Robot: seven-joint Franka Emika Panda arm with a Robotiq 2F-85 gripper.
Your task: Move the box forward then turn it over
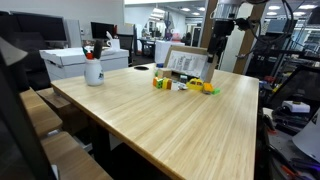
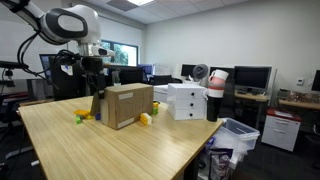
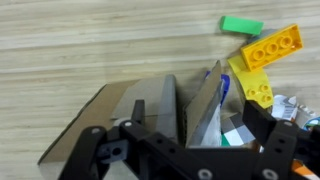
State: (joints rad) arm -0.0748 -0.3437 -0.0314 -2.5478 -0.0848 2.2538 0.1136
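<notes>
The shallow brown cardboard box [image 2: 122, 105] is stood on edge on the light wooden surface [image 2: 130, 150], beside small yellow and green toy blocks [image 3: 265, 55]. A plain tan outside and a whitish printed inner face [image 1: 186, 63] are shown. The black gripper [image 2: 96, 88] is held wide open, empty, just above the upper edge, presumably so that the edge can be clamped.

The box [image 2: 122, 105] is matt cardboard (table [image 2: 120, 152]: smooth wood).
</notes>
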